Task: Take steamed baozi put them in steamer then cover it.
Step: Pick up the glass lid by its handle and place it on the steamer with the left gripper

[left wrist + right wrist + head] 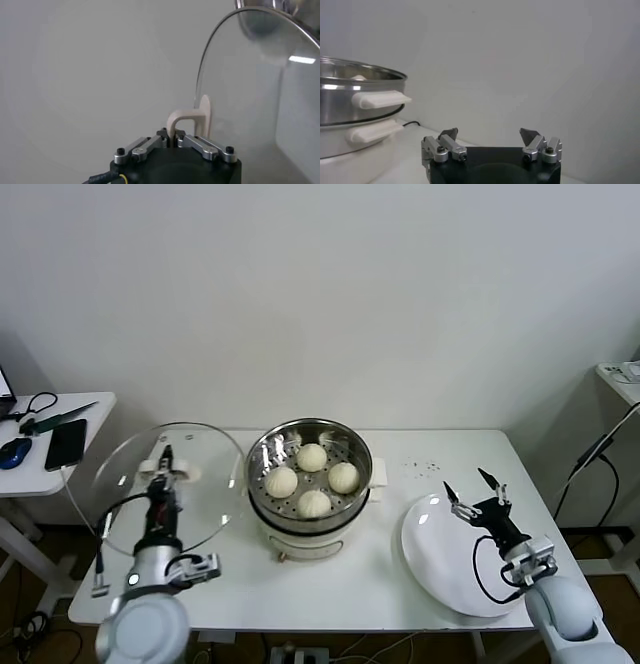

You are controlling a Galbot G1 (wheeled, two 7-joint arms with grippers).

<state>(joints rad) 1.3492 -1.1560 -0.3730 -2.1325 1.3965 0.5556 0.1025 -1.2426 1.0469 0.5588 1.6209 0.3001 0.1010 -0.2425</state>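
Note:
Several pale baozi lie on the perforated tray inside the steel steamer at the table's middle. My left gripper is shut on the white handle of the glass cover, holding it lifted and tilted just left of the steamer. In the left wrist view the cover's glass fills one side, and the left gripper pinches the handle's bar. My right gripper is open and empty above the white plate. The right wrist view shows the right gripper beside the steamer's wall and its white side handle.
A side table at the far left carries a phone, a mouse and cables. Small dark specks lie on the white table behind the plate. The wall stands close behind the table.

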